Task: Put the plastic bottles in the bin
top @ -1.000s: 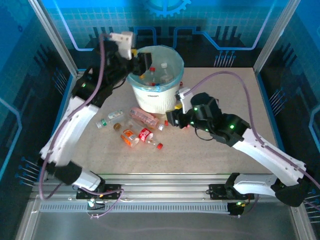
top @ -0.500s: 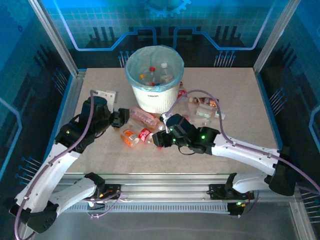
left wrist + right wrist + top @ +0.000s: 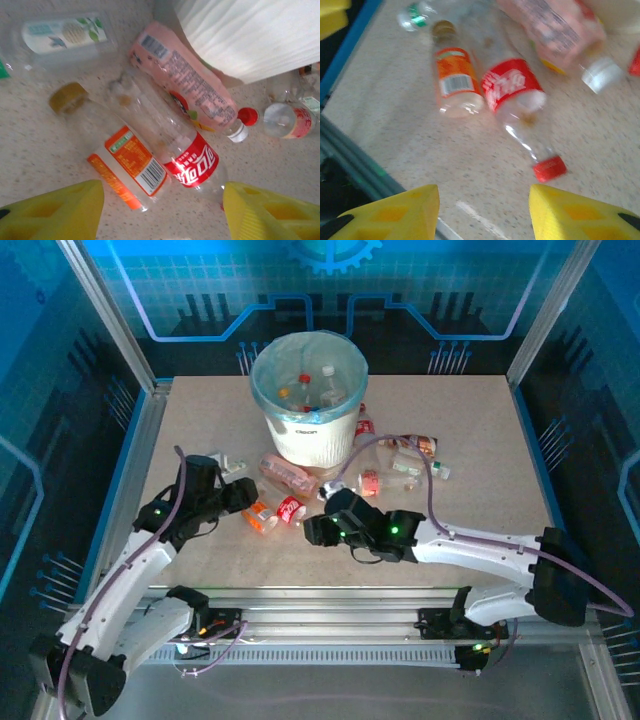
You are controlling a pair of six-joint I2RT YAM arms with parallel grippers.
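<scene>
The bin [image 3: 308,430], white with a teal liner, stands at the back centre with several bottles inside. In front of it lie a pink bottle [image 3: 290,475], a clear red-label bottle [image 3: 291,509] and an orange-label bottle [image 3: 258,518]. My left gripper [image 3: 246,497] is open just left of them; in its wrist view the orange-label bottle [image 3: 125,170] and red-label bottle [image 3: 192,162] lie just beyond the open left gripper [image 3: 162,215]. My right gripper [image 3: 312,530] is open, empty, low over the table near the red-label bottle's [image 3: 512,87] red cap [image 3: 550,168].
More bottles [image 3: 405,455] lie scattered right of the bin. A clear bottle with a green label [image 3: 232,465] lies at the left, behind my left gripper. The bin wall [image 3: 250,35] is close behind the pink bottle [image 3: 185,90]. The table's front rail [image 3: 365,170] is near my right gripper.
My left arm has come down from the bin rim toward the table beside the bottles. My right arm has swung left and forward, toward the red-capped bottle.
</scene>
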